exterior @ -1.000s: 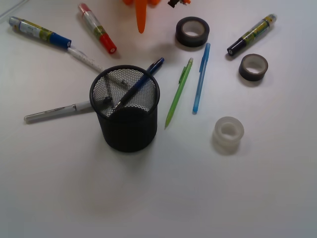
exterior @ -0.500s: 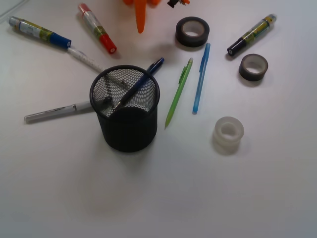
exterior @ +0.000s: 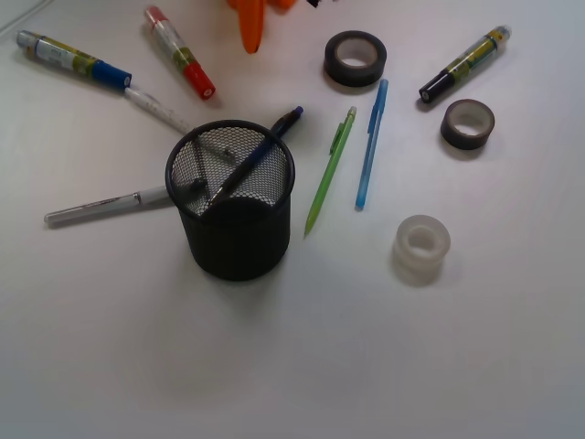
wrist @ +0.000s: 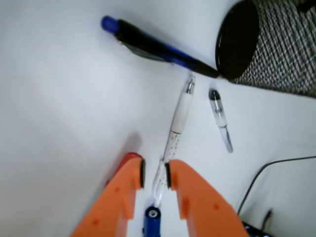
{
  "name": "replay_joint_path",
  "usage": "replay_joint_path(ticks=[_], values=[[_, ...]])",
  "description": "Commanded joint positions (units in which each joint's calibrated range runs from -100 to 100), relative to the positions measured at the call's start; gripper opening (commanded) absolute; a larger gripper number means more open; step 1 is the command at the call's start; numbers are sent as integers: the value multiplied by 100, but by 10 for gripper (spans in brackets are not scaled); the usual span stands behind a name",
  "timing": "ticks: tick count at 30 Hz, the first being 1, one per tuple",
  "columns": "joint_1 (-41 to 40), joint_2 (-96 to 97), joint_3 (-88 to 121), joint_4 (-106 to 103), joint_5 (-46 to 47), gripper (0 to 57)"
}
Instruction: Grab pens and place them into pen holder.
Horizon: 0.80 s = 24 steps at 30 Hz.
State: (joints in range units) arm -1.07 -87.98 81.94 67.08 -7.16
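The black mesh pen holder (exterior: 230, 197) (wrist: 269, 44) stands left of centre, with a dark blue pen (exterior: 265, 146) (wrist: 158, 47) lying behind it. Behind it on the table lies a white-clear pen (exterior: 160, 110) (wrist: 178, 116). A silver-white pen (exterior: 101, 208) lies to its left, and a lime green pen (exterior: 331, 169) and a light blue pen (exterior: 370, 155) to its right. My orange gripper (exterior: 251, 32) (wrist: 154, 174) hangs at the far edge, to the right of the red-capped marker. It is open by a narrow gap. The white-clear pen lines up with that gap from the wrist view but still rests on the table.
Thick markers lie at the back: blue-capped (exterior: 73, 57) (wrist: 151, 219), red-capped (exterior: 180, 53) and black-capped (exterior: 464, 62). Three tape rolls sit to the right: (exterior: 356, 58), (exterior: 468, 123), (exterior: 421, 247). A short clear stick with a dark end (wrist: 219, 118) lies beside the holder. A black cable (wrist: 266, 170) runs nearby.
In the front view the orange gripper tip has drawn back toward the top edge and slightly left. None of the pens has moved.
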Motion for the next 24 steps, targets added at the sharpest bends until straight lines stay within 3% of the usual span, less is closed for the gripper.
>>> replay_joint_path(ticks=[1, 10, 15, 24], values=[[403, 1569, -1165, -129, -376, 54], [874, 4374, -2705, -453, -376, 58], [904, 4892, -2814, -1275, -381, 149], [1090, 6210, -2968, -1687, -606, 157]])
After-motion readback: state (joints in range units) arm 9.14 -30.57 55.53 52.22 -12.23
